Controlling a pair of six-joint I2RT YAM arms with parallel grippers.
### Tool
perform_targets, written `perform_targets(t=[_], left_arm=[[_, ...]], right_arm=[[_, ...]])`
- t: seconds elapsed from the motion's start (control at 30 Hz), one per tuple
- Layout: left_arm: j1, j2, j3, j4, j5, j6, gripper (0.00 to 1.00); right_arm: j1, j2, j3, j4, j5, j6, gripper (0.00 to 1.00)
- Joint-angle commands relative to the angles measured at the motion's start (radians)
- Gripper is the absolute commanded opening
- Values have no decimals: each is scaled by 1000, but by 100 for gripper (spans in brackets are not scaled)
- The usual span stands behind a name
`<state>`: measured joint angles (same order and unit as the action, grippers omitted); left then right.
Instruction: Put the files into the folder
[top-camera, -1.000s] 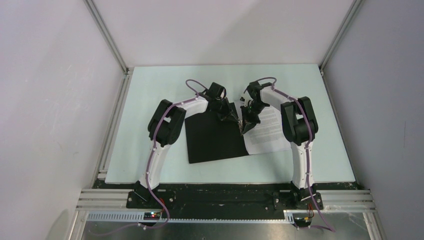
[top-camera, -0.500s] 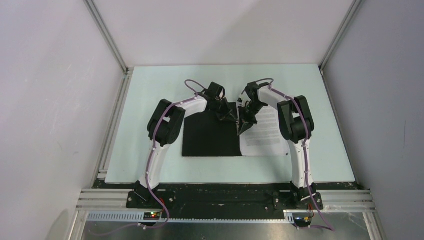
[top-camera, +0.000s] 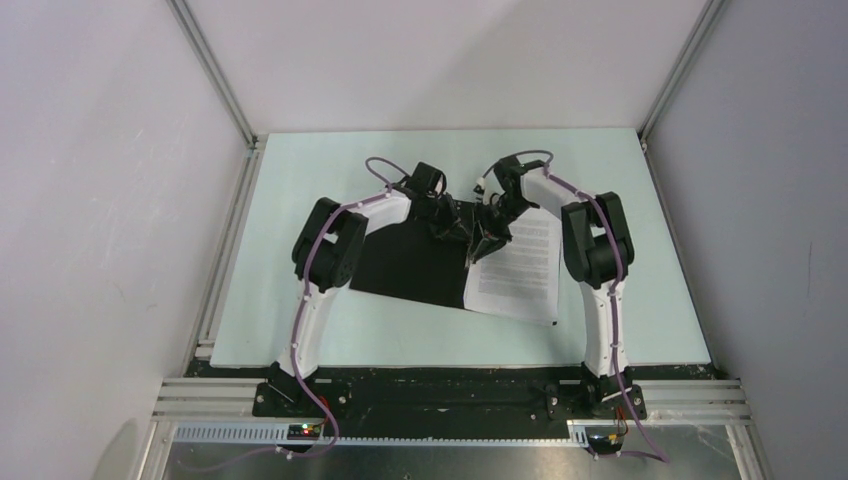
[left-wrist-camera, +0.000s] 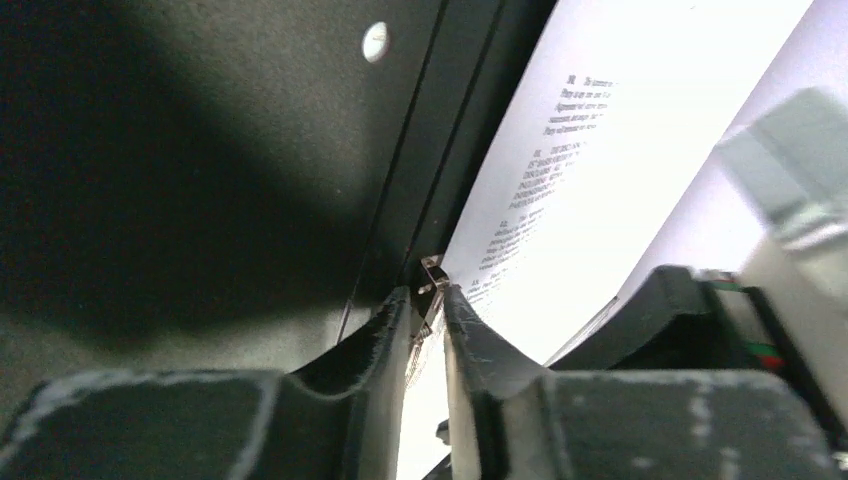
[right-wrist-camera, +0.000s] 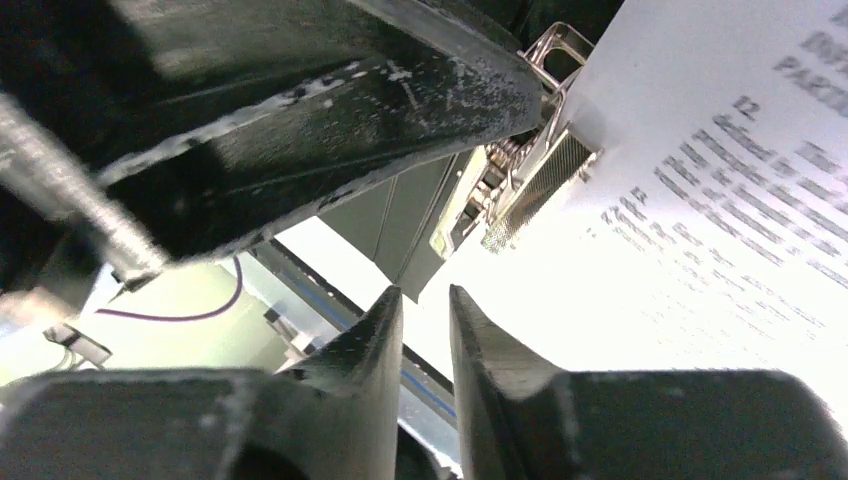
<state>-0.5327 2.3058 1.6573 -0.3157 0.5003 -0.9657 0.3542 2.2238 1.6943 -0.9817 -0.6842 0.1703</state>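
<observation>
Pinching clip w/ left gripper at open folder spine, files edge at clip, right gripper nearly pressed together beside it, grip unclear

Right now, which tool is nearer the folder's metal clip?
Left. The left tool has its tips pinching the clip. The right tool sits short of it, tips nearly together, not touching.
</observation>
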Motion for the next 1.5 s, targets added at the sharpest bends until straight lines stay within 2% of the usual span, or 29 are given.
perform_targets(t=[0.0, 0.1, 0.2, 0.27, 0.37, 0.4, 0.5, 0.6, 0.67, 0.8, 0.97, 1.07, 1.2, 1.47], left_arm=[[8, -84, 10, -39, -57, 121, 29], [25, -139, 66, -39, -38, 210, 41], [53, -251, 79, -55, -36, 364, 50], [84, -321, 76, -156, -97, 481, 57], [143, -427, 45, -271, -217, 658, 60], [158, -447, -1, -308, -278, 677, 63], [256, -556, -138, -355, -338, 690, 71], [374, -642, -339, -366, -345, 682, 82], [449, -677, -435, -364, -292, 665, 86], [598, -667, -549, -332, -139, 643, 87], [665, -612, -637, -308, 5, 667, 84], [671, -574, -682, -276, 96, 687, 81], [658, -525, -725, -220, 124, 691, 79], [548, -340, -644, -196, 328, 708, 72]], right_arm=[[-46, -114, 16, -23, -33, -46, 32], [-90, -140, 26, -30, -35, -78, 39], [-120, -176, 20, -24, -43, -99, 43], [-136, -209, 0, -23, -35, -115, 46], [-146, -269, -45, -23, -7, -146, 49], [-146, -280, -61, -22, 17, -159, 49], [-142, -314, -82, -3, 59, -167, 50], [-130, -311, -76, 15, 84, -166, 50], [-110, -296, -64, 22, 84, -167, 51], [-70, -245, -66, 30, 48, -204, 56], [-76, -142, -61, 46, -4, -198, 60], [-89, -92, -47, 59, -14, -179, 61], [-96, -29, -30, 64, -21, -175, 62], [-98, 32, -23, 66, -52, -177, 66]])
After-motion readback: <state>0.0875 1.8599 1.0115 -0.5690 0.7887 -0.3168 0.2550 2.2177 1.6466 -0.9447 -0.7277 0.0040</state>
